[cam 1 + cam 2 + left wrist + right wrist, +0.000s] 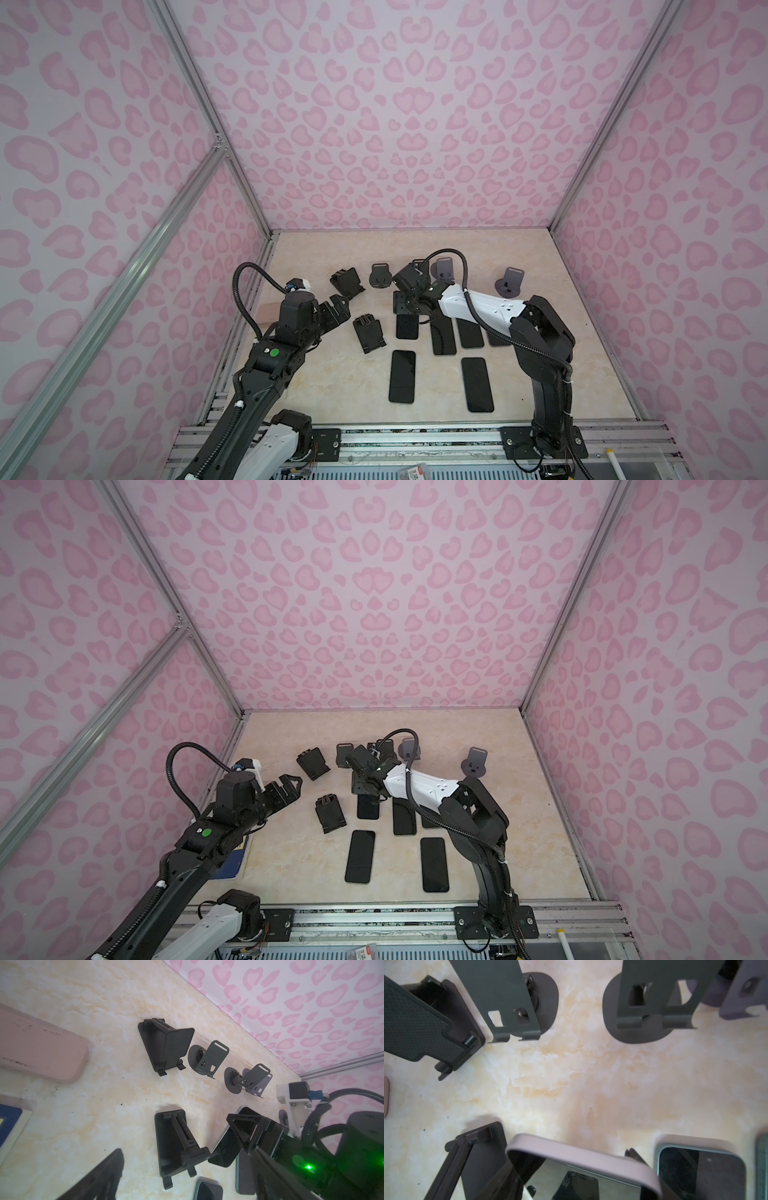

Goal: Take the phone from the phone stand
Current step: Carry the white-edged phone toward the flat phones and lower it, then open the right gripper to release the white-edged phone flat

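Left wrist view: right tool [236, 1132] tight round half-hidden phone [224, 1151]; left tool [337, 308] wide apart.

The left gripper [292, 788] hovers with jaws spread, left of the folded black stand [330, 813] and apart from it. Just right of that stand, the right gripper [365, 789] sits on the far end of a dark phone [368, 809]. Other phones [359, 856] lie flat farther right.

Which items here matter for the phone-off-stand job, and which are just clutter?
In play: right gripper; light-cased phone it grips; black folding stands; grey round-base stands (source stand unclear).
Lying about: flat phones; pink slab; blue pad; left gripper, open, idle.
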You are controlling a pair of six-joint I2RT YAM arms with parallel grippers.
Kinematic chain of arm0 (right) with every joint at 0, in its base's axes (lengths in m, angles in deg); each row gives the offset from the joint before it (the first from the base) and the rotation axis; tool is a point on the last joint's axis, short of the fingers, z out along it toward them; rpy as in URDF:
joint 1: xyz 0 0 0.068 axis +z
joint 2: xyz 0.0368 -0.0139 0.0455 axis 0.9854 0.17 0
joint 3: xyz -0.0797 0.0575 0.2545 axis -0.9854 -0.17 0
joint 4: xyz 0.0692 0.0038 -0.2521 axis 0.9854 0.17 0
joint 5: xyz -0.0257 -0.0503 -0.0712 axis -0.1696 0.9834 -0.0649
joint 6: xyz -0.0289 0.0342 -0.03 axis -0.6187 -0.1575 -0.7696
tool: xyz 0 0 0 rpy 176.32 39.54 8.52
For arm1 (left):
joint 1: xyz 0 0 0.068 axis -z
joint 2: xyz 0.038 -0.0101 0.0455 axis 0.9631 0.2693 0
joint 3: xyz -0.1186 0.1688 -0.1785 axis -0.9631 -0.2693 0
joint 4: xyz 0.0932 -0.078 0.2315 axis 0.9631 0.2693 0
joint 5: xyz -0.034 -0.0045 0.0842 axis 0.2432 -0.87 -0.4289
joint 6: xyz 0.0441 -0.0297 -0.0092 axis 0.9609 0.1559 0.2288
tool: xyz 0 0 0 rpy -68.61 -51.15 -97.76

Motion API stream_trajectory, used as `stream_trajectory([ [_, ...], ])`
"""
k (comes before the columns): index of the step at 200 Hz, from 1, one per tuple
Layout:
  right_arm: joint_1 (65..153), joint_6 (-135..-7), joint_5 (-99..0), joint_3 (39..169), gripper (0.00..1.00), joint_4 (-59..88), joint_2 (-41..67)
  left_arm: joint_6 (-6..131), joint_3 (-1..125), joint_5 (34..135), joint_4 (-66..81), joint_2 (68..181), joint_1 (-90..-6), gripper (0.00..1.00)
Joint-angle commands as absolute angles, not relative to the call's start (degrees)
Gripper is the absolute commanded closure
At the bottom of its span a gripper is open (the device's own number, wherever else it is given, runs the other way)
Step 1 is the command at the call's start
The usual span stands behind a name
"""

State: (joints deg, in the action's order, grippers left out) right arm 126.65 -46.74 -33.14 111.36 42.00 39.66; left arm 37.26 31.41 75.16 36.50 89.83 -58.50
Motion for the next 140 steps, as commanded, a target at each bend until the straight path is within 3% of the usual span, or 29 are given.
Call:
stream_trajectory([
  [1,126.63,-45.76,-32.76,110.41,0.42,40.24,40.19,36.83,31.16,75.33,34.66,89.30,-58.47,0.02],
  [140,124.43,-43.56,-37.85,107.19,0.42,34.97,43.50,36.65,31.17,75.06,34.72,89.61,-58.55,0.02],
])
